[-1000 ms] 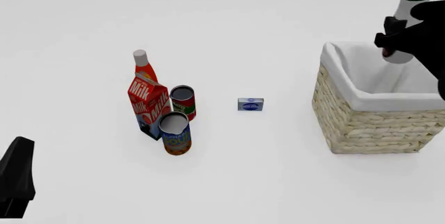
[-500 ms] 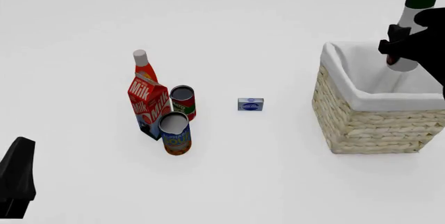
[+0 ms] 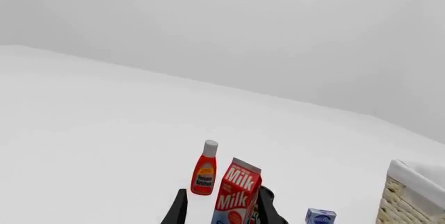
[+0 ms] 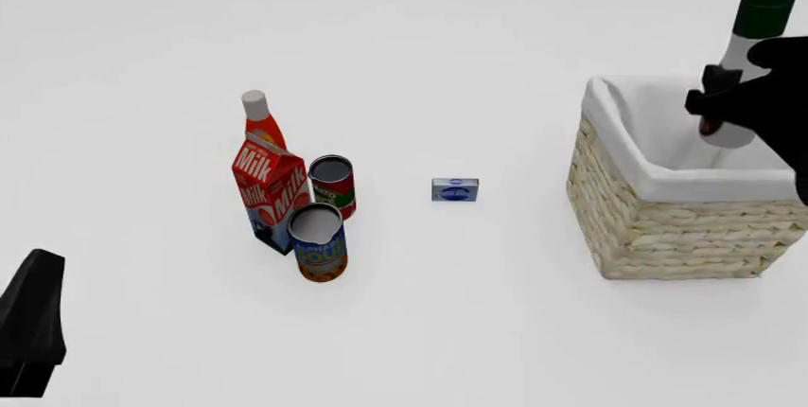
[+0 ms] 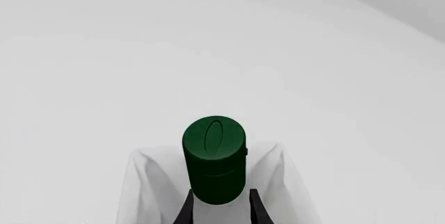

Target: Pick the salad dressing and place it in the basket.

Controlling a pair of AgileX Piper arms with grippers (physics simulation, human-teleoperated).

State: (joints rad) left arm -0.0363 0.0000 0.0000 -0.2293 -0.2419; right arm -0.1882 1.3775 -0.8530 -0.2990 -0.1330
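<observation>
I hold the salad dressing [image 4: 744, 57] in my right gripper [image 4: 722, 99], whose jaws are clenched on the white body below the neck. The bottle is nearly upright, the dark green cap a little tilted, and its lower part hangs inside the opening of the basket [image 4: 657, 227], above the white lining; I cannot tell if it touches the bottom. In the right wrist view the cap [image 5: 214, 159] fills the middle, with the white cloth behind it. My left gripper [image 3: 219, 211] is low at the near left of the worktop [image 4: 417, 331], jaws apart and empty. The milk carton [image 4: 269, 191], red bottle [image 4: 260, 120], two cans and small blue box [image 4: 455, 189] stand well apart from the basket.
</observation>
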